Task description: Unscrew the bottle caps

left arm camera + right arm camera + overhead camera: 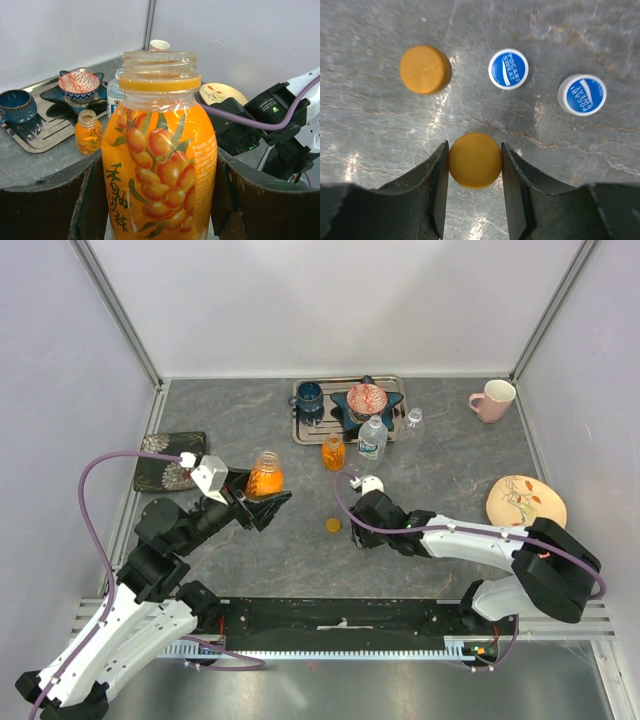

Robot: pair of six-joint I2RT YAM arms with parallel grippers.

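Observation:
My left gripper (262,496) is shut on a short orange-liquid bottle (265,478), held upright. In the left wrist view this bottle (159,150) has a bare threaded neck with no cap, and my gripper (157,200) clamps its body. My right gripper (475,162) is shut on an orange cap (475,160) low over the table. A second orange cap (425,69) and two blue caps (508,68) (582,95) lie flat beyond it. In the top view my right gripper (362,528) is beside one orange cap (333,525). A small uncapped orange bottle (333,452), a labelled water bottle (372,438) and a clear bottle (414,420) stand behind.
A metal tray (300,430) at the back holds a blue mug (308,397) and a star dish with a patterned bowl (366,400). A pink mug (492,400) stands at the back right. A painted plate (525,502) lies right, and a dark floral cloth (170,460) lies left.

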